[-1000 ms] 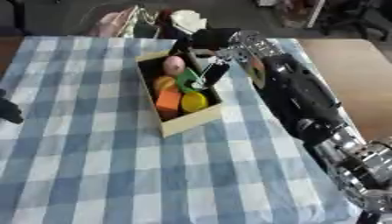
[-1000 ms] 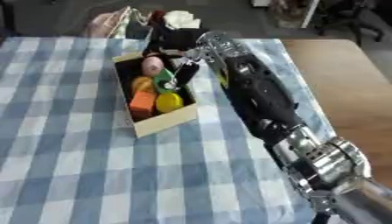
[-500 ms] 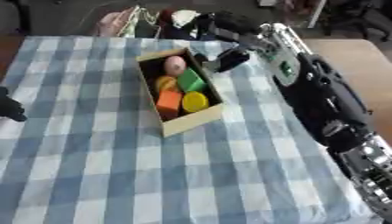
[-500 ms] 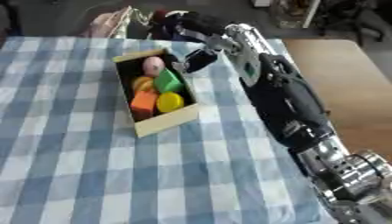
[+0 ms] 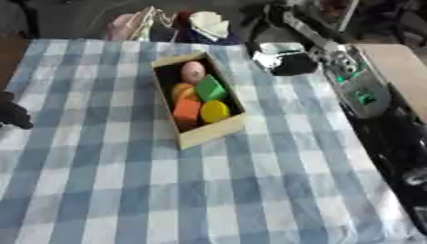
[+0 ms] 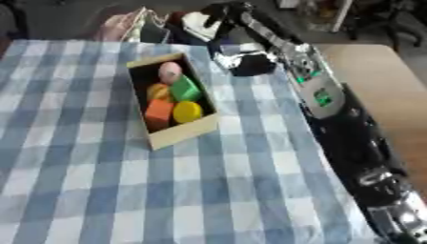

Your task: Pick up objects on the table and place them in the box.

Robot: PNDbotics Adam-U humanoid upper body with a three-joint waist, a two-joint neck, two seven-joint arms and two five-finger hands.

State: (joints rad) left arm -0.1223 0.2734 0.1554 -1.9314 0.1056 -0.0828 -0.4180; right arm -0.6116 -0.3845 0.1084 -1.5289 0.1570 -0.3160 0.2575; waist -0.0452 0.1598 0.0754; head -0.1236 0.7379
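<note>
On the blue-and-white checked tablecloth (image 5: 125,190), a tan cardboard box (image 5: 208,135) is sitting at a slant, near the far middle of the table. Inside the box, 5 items are lying close together: a pink egg-shaped object (image 5: 193,71) at the far end, a green block (image 5: 210,88) beside an orange rounded object (image 5: 182,90), then an orange-red block (image 5: 186,111) next to a yellow disc (image 5: 214,111) at the near end. No loose objects are showing on the cloth around the box.

Right arm (image 5: 359,90): it is extending along the right side of the table toward the far edge. Right hand (image 5: 283,61): it is hanging over the cloth just beyond the far right corner of the box, apart from it; whether its fingers are curled or straight cannot be told.

Left hand (image 5: 12,113): only a dark part is showing at the left edge, over the cloth; its finger state cannot be told.

Beyond the far table edge, a pink bag (image 5: 133,26) and a white object (image 5: 207,23) are resting.
</note>
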